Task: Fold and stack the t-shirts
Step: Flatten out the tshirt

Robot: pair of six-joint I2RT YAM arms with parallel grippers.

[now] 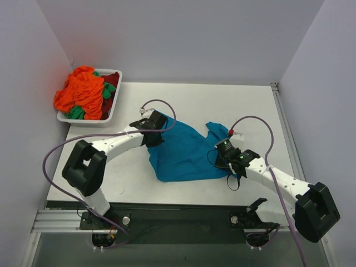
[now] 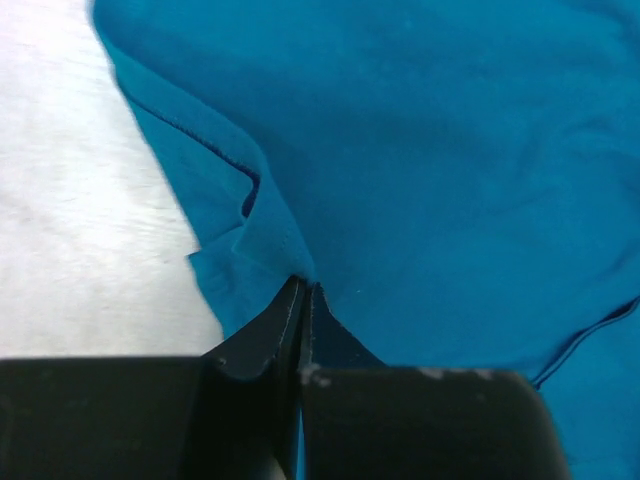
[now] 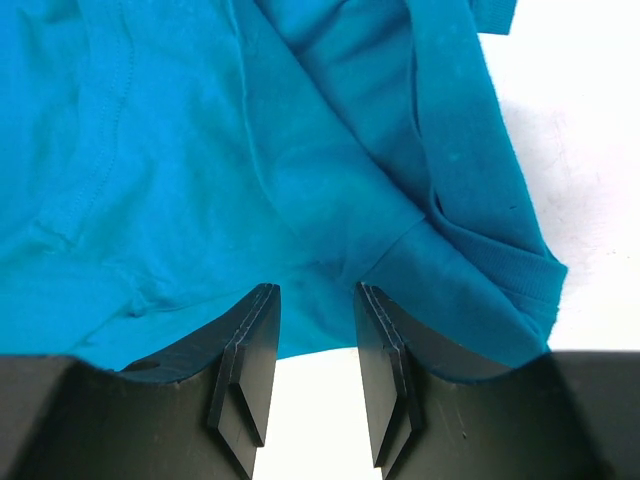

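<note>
A teal-blue t-shirt (image 1: 183,153) lies crumpled on the white table, between the two arms. My left gripper (image 1: 151,135) is at its upper left edge; in the left wrist view the jaws (image 2: 303,290) are pressed together with a pinch of the hemmed teal cloth (image 2: 450,150) between them. My right gripper (image 1: 222,157) sits at the shirt's right side. In the right wrist view its jaws (image 3: 315,295) stand apart, and the edge of the teal cloth (image 3: 200,150) lies loosely between the tips. Orange (image 1: 83,92), green (image 1: 107,89) and dark red (image 1: 111,79) t-shirts are heaped at the far left.
The white plastic tray (image 1: 114,110) that holds the heap stands at the table's far left corner, next to the left wall. Purple cables loop over both arms. Bare table (image 1: 222,100) shows behind and to the right of the teal shirt.
</note>
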